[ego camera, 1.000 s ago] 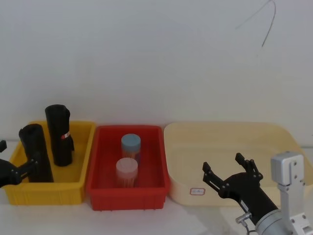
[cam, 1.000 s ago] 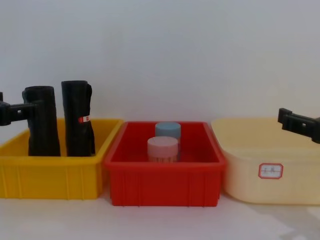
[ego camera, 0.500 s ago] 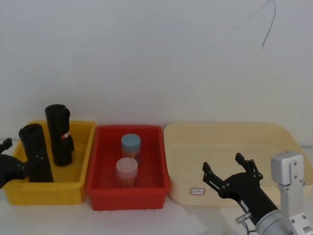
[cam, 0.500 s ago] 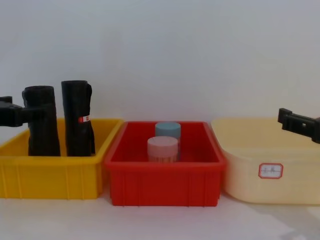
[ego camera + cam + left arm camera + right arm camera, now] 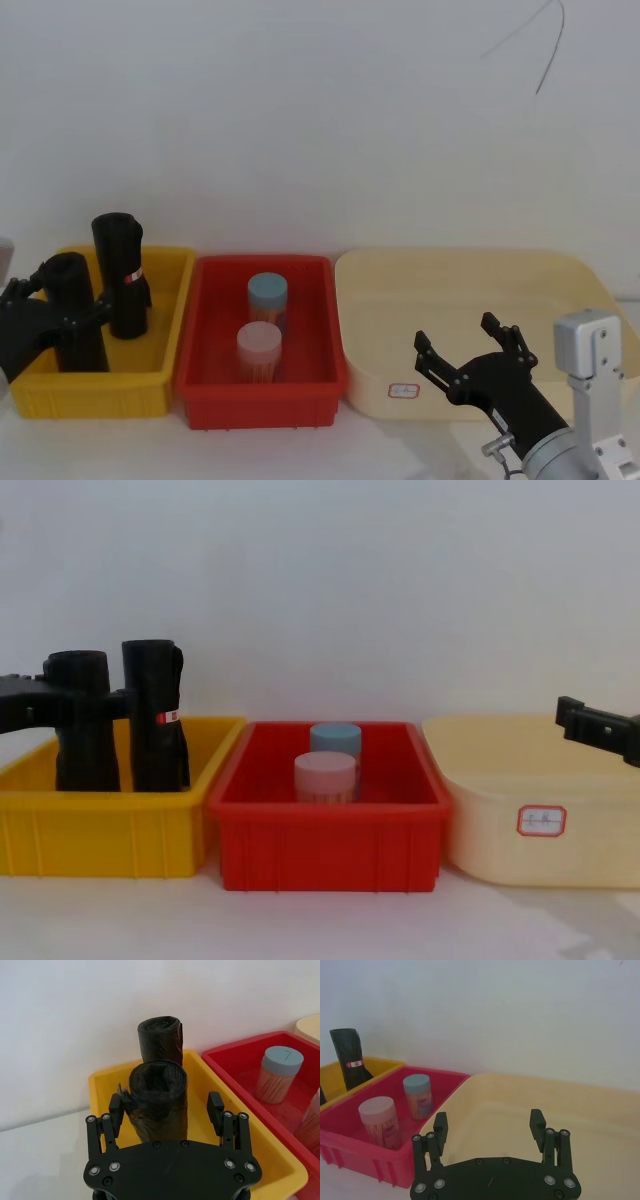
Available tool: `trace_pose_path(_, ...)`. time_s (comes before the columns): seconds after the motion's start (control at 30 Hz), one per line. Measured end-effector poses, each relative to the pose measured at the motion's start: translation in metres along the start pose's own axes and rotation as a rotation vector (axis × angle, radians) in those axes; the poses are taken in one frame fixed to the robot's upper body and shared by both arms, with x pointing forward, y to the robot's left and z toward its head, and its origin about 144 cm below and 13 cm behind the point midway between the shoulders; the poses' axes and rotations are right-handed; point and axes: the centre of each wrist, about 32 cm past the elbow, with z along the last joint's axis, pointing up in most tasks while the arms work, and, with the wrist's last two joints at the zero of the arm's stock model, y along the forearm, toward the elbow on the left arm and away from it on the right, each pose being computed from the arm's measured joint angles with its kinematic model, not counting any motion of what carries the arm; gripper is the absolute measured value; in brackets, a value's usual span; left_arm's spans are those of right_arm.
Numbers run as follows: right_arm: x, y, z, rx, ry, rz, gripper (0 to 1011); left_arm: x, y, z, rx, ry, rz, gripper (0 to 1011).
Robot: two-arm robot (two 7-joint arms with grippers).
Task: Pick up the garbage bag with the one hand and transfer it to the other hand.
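Observation:
The garbage bag (image 5: 74, 312) is the unlabelled black roll standing upright in the yellow bin (image 5: 100, 392), on its near side. In the chest view the garbage bag (image 5: 84, 742) stands left of a second roll. My left gripper (image 5: 60, 300) is open and straddles the roll's upper part. The left wrist view shows the bag (image 5: 159, 1102) between the fingers of the left gripper (image 5: 166, 1108), with a gap on one side. My right gripper (image 5: 456, 335) hangs open and empty over the near edge of the cream tub (image 5: 470, 285), also seen as the right gripper (image 5: 488, 1119).
A second black roll with a red-and-white label band (image 5: 122, 275) stands just behind the bag in the same bin. The red bin (image 5: 262, 402) in the middle holds a blue-lidded jar (image 5: 267, 297) and a pink-lidded jar (image 5: 259, 350). A white wall runs close behind.
My left gripper has moved in from the left edge, and its fingers now sit on either side of the bag. The bag, the bins and the right arm have not moved.

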Motion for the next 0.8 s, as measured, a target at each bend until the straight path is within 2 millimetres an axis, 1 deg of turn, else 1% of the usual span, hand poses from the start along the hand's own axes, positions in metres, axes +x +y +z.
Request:
trace_pose_path(0.07, 0.0, 0.0, 0.0, 0.0, 0.0, 0.0, 1000, -0.001, -0.002, 0.0, 0.002, -0.001, 0.002, 1000)
trace_pose_path(0.13, 0.0, 0.0, 0.0, 0.0, 0.0, 0.0, 1000, -0.002, -0.006, 0.001, 0.005, -0.003, 0.004, 962)
trace_pose_path(0.17, 0.0, 0.0, 0.0, 0.0, 0.0, 0.0, 1000, -0.002, -0.007, 0.001, 0.006, -0.004, 0.004, 926)
trace_pose_path(0.27, 0.0, 0.0, 0.0, 0.0, 0.0, 0.0, 1001, -0.003, -0.01, 0.002, 0.008, -0.006, 0.006, 885)
trace_pose_path(0.3, 0.0, 0.0, 0.0, 0.0, 0.0, 0.0, 1000, -0.004, -0.011, 0.002, 0.01, -0.007, 0.006, 832)
trace_pose_path(0.4, 0.0, 0.0, 0.0, 0.0, 0.0, 0.0, 1000, -0.005, -0.014, 0.003, 0.012, -0.008, 0.007, 766)
trace_pose_path(0.43, 0.0, 0.0, 0.0, 0.0, 0.0, 0.0, 1000, -0.005, -0.014, 0.003, 0.012, -0.008, 0.007, 726)
trace_pose_path(0.47, 0.0, 0.0, 0.0, 0.0, 0.0, 0.0, 1000, -0.005, -0.015, 0.003, 0.012, -0.009, 0.008, 714)
trace_pose_path(0.53, 0.0, 0.0, 0.0, 0.0, 0.0, 0.0, 1000, -0.006, -0.016, 0.004, 0.013, -0.009, 0.008, 606)
trace_pose_path(0.57, 0.0, 0.0, 0.0, 0.0, 0.0, 0.0, 1000, -0.006, -0.016, 0.004, 0.013, -0.01, 0.008, 606)
trace_pose_path(0.67, 0.0, 0.0, 0.0, 0.0, 0.0, 0.0, 1000, -0.006, -0.018, 0.004, 0.014, -0.011, 0.009, 522)
trace_pose_path(0.7, 0.0, 0.0, 0.0, 0.0, 0.0, 0.0, 1000, -0.006, -0.018, 0.004, 0.014, -0.011, 0.009, 473)
trace_pose_path(0.8, 0.0, 0.0, 0.0, 0.0, 0.0, 0.001, 1000, -0.006, -0.018, 0.004, 0.015, -0.011, 0.009, 448)
